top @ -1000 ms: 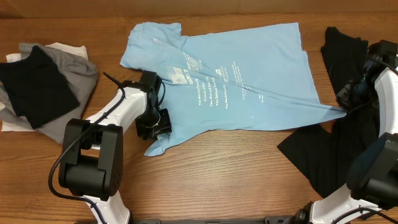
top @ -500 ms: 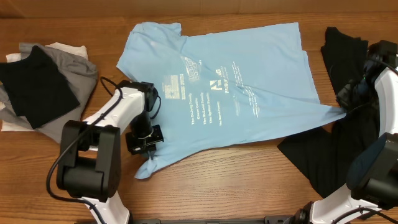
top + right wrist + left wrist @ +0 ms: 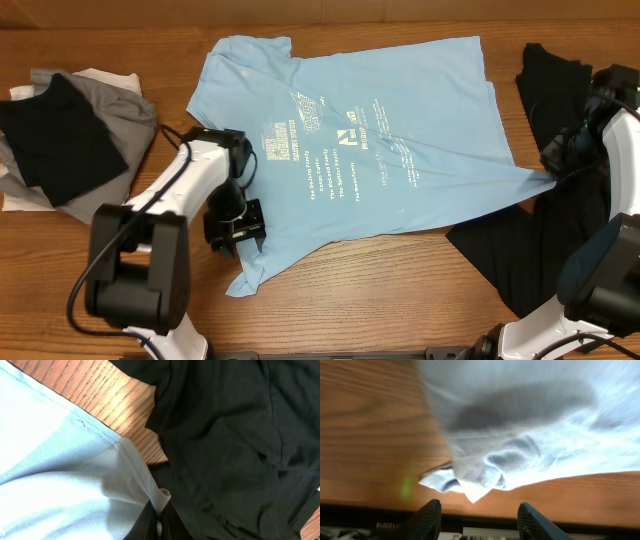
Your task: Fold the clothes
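One light-blue T-shirt (image 3: 400, 110) corner is clenched by the right gripper (image 3: 159, 515); the left gripper (image 3: 479, 509) is open, empty — unanchored, the shirt could be dragged askew.

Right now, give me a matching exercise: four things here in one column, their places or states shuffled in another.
1 light-blue cotton T-shirt
2 left gripper
3 right gripper
4 heap of grey, black and white garments

A shut on the T-shirt's corner
B at far left
C open, empty
D spread out, centre

Pairs: 1-D, 2-C, 3-A, 4-B

left tool (image 3: 243, 238) opened, T-shirt (image 3: 400, 110) sleeve released
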Controlling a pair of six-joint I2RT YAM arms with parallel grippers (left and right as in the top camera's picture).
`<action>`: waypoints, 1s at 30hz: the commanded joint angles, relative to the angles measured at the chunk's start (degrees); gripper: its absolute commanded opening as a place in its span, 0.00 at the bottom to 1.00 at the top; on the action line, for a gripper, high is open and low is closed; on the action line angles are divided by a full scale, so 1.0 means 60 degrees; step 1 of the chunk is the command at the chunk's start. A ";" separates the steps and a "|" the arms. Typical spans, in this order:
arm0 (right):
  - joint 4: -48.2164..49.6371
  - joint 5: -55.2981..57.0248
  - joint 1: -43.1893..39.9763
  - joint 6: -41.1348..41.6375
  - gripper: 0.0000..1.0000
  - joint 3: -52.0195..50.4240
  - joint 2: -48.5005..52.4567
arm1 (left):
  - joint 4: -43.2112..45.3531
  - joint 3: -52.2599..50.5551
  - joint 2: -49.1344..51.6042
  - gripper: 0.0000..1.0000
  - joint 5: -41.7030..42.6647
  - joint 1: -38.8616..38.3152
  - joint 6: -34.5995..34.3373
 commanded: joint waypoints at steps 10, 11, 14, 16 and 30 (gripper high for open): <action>0.0095 -0.0091 -0.0004 -0.0062 0.04 -0.0004 -0.0029 | 0.2969 0.0160 -0.0372 0.50 -0.0466 0.2007 -0.0678; 0.0095 -0.0095 -0.0004 -0.0062 0.04 -0.0004 -0.0029 | 0.3071 0.0160 -0.0222 0.49 -0.0310 0.2004 -0.0594; 0.0095 -0.0095 -0.0004 -0.0062 0.04 -0.0004 -0.0026 | 0.3381 0.0160 0.0350 0.47 -0.0080 0.1967 -0.0506; 0.0095 -0.0095 -0.0004 -0.0062 0.04 -0.0004 -0.0029 | 0.3566 0.0160 0.0685 0.44 0.0106 0.1967 -0.0423; 0.0058 -0.0095 -0.0004 -0.0062 0.04 -0.0004 -0.0029 | 0.3519 0.0273 0.1228 0.04 0.0346 0.1625 -0.0557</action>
